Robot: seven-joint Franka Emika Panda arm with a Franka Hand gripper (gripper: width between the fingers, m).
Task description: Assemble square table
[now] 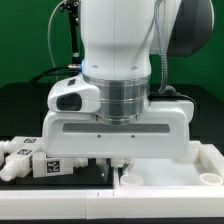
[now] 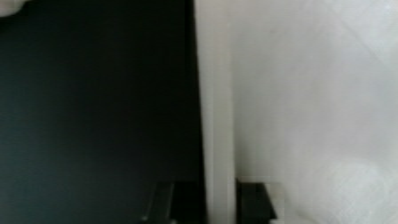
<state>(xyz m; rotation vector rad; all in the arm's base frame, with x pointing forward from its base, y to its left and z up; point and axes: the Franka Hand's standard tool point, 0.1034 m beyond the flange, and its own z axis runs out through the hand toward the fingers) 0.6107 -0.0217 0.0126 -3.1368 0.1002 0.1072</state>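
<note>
- one arm [image 1: 115, 40] fills the exterior view; its gripper [image 2: 217, 204] is closed tight on the thin raised rim of the square table slab [image 2: 311, 110].
- in the wrist view that white rim stands pinched between the two dark fingers [image 2: 175, 205].
- the slab sits low at the exterior view's right, over the dark counter [image 1: 25, 125].
- at the exterior view's left lies a cluster of tagged legs.
- a long white bar [image 1: 50, 192] runs along the near edge.
</note>
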